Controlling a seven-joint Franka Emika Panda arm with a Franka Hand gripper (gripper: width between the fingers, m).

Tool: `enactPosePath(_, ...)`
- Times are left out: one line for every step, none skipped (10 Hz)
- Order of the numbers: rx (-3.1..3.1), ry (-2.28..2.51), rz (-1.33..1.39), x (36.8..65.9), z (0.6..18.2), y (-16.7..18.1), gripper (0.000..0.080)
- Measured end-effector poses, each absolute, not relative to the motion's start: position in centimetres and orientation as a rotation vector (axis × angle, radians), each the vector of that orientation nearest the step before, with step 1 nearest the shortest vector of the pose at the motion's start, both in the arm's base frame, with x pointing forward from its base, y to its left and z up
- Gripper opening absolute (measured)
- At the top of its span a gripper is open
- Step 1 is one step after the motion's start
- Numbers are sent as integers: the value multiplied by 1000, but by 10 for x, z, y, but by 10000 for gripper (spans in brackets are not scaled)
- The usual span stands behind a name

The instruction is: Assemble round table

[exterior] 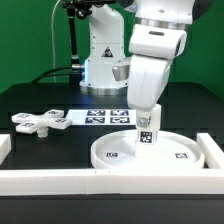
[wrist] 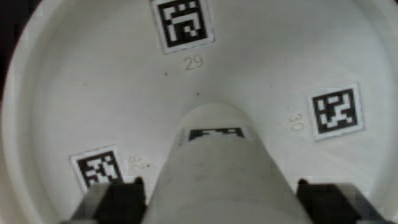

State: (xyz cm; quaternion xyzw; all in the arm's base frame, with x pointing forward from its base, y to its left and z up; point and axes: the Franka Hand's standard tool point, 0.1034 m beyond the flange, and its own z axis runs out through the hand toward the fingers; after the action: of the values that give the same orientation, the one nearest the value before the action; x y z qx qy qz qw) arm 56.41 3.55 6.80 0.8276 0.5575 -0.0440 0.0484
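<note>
Counts: one disc [exterior: 130,147], one leg [exterior: 148,138], one cross-shaped base [exterior: 36,121] and one claw [exterior: 146,120], all on or over one black counter [exterior: 40,98].
Claw: clamped on the leg, with one dark finger [wrist: 118,198] on each side of it in the wrist view. It points straight down from the white arm [exterior: 155,50].
Leg: a short, smooth cylinder of white plastic, held upright, with a black-white tag on its side. Its lower end is over the middle of the disc and seems to touch the disc's face, though neither view settles that.
Disc: large, round, white plastic, shallow, with a raised rim. It lies flat by the counter's near edge, toward the corner at the exterior view's right.
Disc tags: three small square black-white tags show on its inner face in the wrist view, and two in the exterior view.
Cross-shaped base: white plastic branches with square ends, carrying small tags. It lies flat toward the counter's edge at the exterior view's left, well apart from the disc.
Marker board [exterior: 110,117]: one thin flat white sheet with square tags, lying mid-counter just behind the disc.
Border wall [exterior: 50,180]: white, straight and blocky, running along the counter's near edge just in front of the disc.
</note>
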Motion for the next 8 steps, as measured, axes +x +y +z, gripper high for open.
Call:
enactPosePath(2554,1650,-131,564,68,36,409)
enactPosePath(2664,1483,-118,563,68,35,409)
enactPosePath(2782,1287,-105,562,68,32,409)
enactPosePath(2864,1115,-98,561,68,32,409)
enactPosePath(2929,958,-89,561,68,33,409)
enactPosePath(3005,742,-80,561,67,34,409)
enactPosePath(3048,558,-75,561,67,37,409)
enactPosePath(3065,396,-70,561,68,40,409)
